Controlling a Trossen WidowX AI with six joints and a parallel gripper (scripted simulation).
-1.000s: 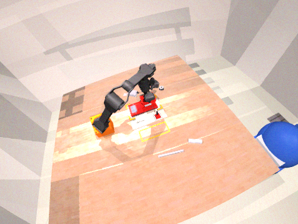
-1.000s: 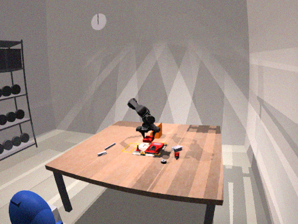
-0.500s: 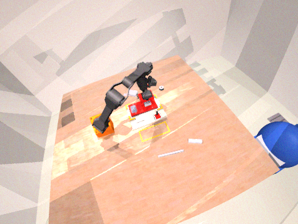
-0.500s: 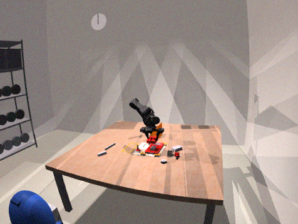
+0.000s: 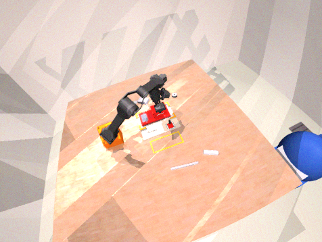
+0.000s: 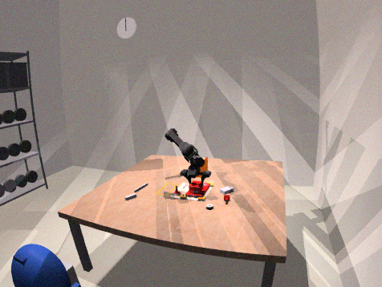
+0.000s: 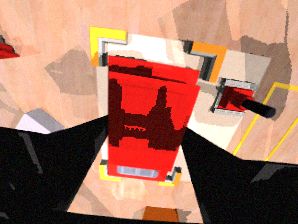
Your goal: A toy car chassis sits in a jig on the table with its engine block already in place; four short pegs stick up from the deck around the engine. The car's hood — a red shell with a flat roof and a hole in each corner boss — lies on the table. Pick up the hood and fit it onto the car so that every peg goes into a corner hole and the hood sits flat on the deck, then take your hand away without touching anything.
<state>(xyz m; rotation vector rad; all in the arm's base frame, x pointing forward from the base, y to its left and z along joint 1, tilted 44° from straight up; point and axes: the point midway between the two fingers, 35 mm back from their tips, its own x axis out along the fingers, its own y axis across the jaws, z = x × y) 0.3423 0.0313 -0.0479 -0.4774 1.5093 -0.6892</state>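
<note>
The red hood [image 5: 158, 113] [image 6: 196, 185] [image 7: 150, 112] is between the fingers of my gripper [image 5: 159, 108] [image 6: 197, 182] [image 7: 146, 124], which is shut on it. The hood is over the red chassis [image 5: 153, 119] [image 7: 172, 73], which sits in the jig on the white plate [image 5: 149, 134] [image 7: 145, 46]. In the wrist view a red strip of chassis shows past the hood's upper edge, and the chassis's grey-blue window piece [image 5: 145, 117] [image 7: 137, 171] shows below it. The engine block, pegs and corner holes are hidden. I cannot tell whether the hood touches the deck.
A red piece with a black post [image 5: 170, 125] [image 7: 235, 99] stands in a square holder beside the chassis. A yellow outline [image 5: 169, 147] is beyond the plate. Two white bars [image 5: 184, 165] [image 5: 211, 152], a grey block [image 6: 227, 190], a wheel [image 6: 209, 207] and a small red part [image 6: 226, 198] lie around.
</note>
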